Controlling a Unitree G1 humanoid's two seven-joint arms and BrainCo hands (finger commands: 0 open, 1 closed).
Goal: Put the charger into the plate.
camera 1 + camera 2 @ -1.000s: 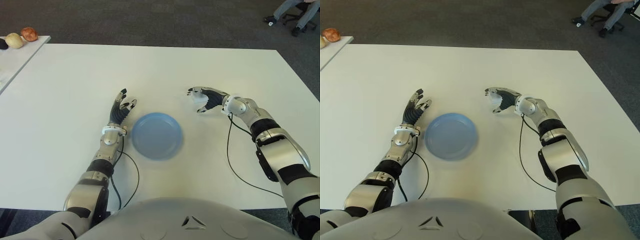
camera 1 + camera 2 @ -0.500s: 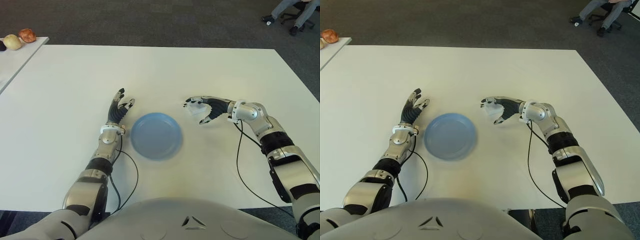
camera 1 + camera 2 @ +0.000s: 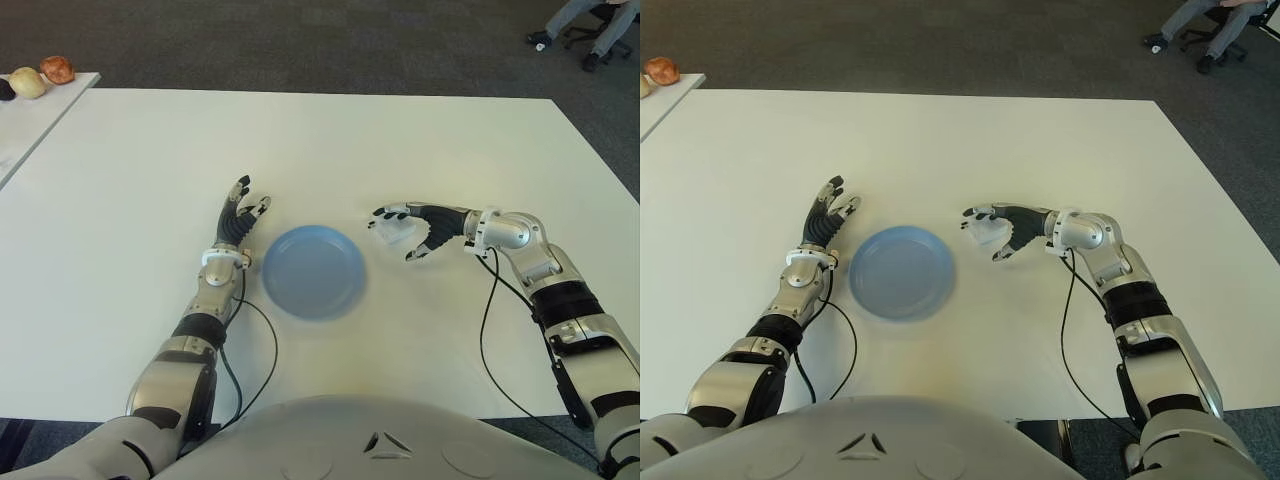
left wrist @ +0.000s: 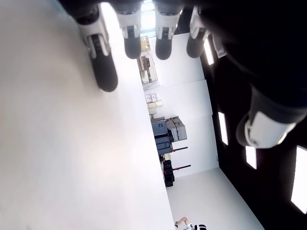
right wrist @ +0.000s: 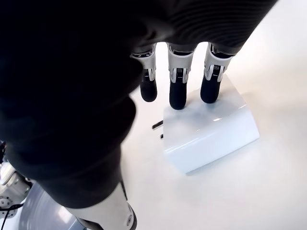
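The right hand (image 3: 420, 225) has its fingers (image 5: 178, 88) spread over the white charger (image 5: 208, 134), not gripping. The charger lies on the desk (image 3: 400, 130) right of the blue plate (image 3: 312, 270). The left hand (image 3: 238, 222) is left of the plate, fingers apart.

White worktop (image 3: 330, 140) before me, broad, matte. Dark grey carpet floor (image 3: 300, 45) beyond far edge. Second white table (image 3: 30, 115) at my far left, small round items (image 3: 45, 75) on its corner. Far right: office chair base (image 3: 595, 40), seated person's legs (image 3: 580, 15). Even light, soft shadows.
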